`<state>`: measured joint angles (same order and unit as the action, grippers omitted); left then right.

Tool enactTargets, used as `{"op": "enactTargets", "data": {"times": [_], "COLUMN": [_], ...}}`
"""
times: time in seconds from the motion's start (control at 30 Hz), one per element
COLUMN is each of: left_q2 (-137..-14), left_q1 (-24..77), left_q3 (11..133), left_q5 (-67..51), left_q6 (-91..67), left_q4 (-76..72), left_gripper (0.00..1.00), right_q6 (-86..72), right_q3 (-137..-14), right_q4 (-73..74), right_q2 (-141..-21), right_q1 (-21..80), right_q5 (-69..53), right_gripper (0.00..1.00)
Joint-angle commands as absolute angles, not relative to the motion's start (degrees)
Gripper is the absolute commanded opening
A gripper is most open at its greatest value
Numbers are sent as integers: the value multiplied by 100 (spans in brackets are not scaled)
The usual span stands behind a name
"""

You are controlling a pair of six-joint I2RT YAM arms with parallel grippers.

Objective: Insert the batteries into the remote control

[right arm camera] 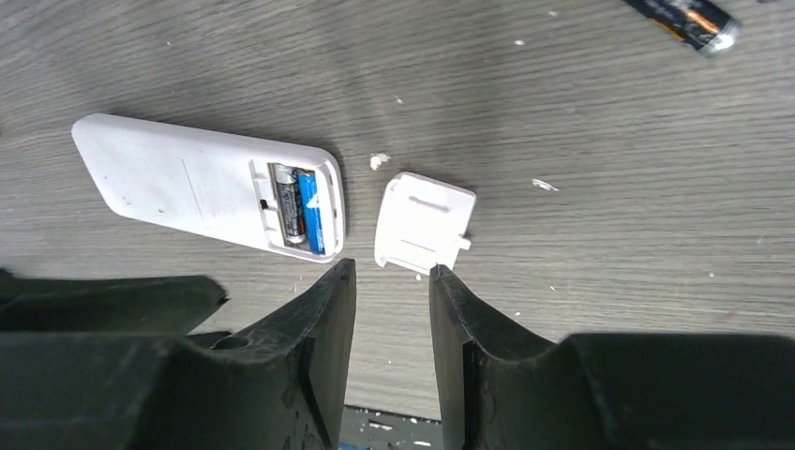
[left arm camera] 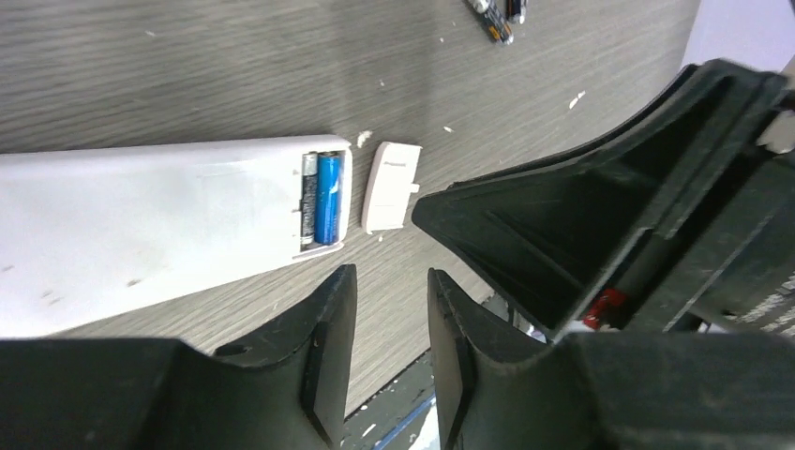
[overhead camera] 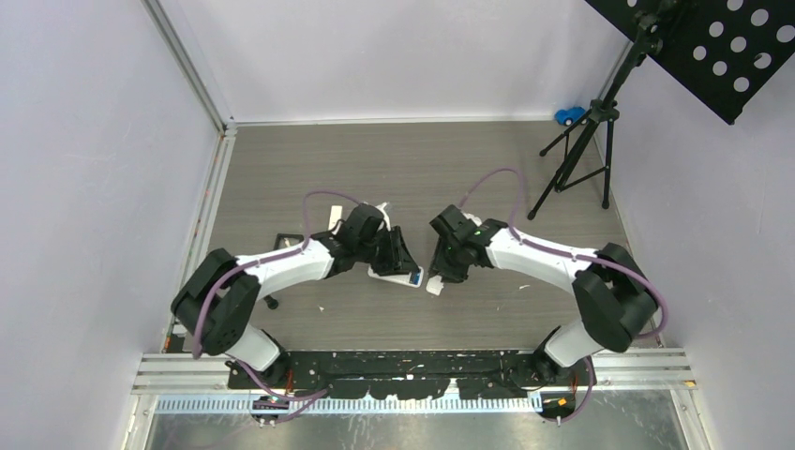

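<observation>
Grey wood-grain bench (right arm camera: pixel 609 234) below, and the white remote (right arm camera: pixel 169 183) lies back-up on it, compartment uncovered, with two batteries (right arm camera: pixel 300 208) seated side by side inside, one blue, one dark. Its cover (right arm camera: pixel 424 223) lies loose just beside that end, not touching. Left jaws hover just beside the remote's battery end, parted a little, gripping nothing. Right jaws, likewise slightly parted and empty, hang near the cover. A spare battery (right arm camera: pixel 689 19) lies well apart.
</observation>
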<state>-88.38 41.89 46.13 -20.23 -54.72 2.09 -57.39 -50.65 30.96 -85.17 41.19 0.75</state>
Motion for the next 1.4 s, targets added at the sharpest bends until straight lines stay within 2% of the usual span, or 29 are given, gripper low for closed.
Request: {"op": "enactTargets", "data": {"times": [0.0, 0.2, 0.67, 0.83, 0.93, 1.17, 1.37], "left_q2": [-8272, -7966, -7819, -7588, -7342, -6958, -6750], "left_q1": [4171, 4097, 4044, 3997, 3941, 3817, 3746], "left_q3": [4610, 4561, 4518, 4434, 4365, 4280, 4085], "left_q5": [-1143, -946, -985, -932, -854, -853, -1420], "left_q6": [-5028, -4922, -4922, -4993, -5018, -4993, -5180], "left_q4": [900, 1143, 1177, 1115, 1104, 1061, 505], "left_gripper": [37, 38, 39, 38, 38, 39, 46], "right_q6": [-5964, -6006, -5868, -5828, -5849, -5966, -6181], "right_q3": [-5673, -6201, -6671, -6719, -6699, -6479, -5914], "right_q4": [3564, 3840, 4028, 4029, 3983, 3850, 3123], "right_q2": [-8917, -9583, -10211, -10371, -10401, -9690, -8176], "right_q1": [4471, 4668, 4729, 4729, 4729, 4729, 4720], "right_q5": [1036, 1237, 1234, 1137, 1066, 1328, 1304], "right_gripper": [39, 35, 29, 18, 3, 0, 0]}}
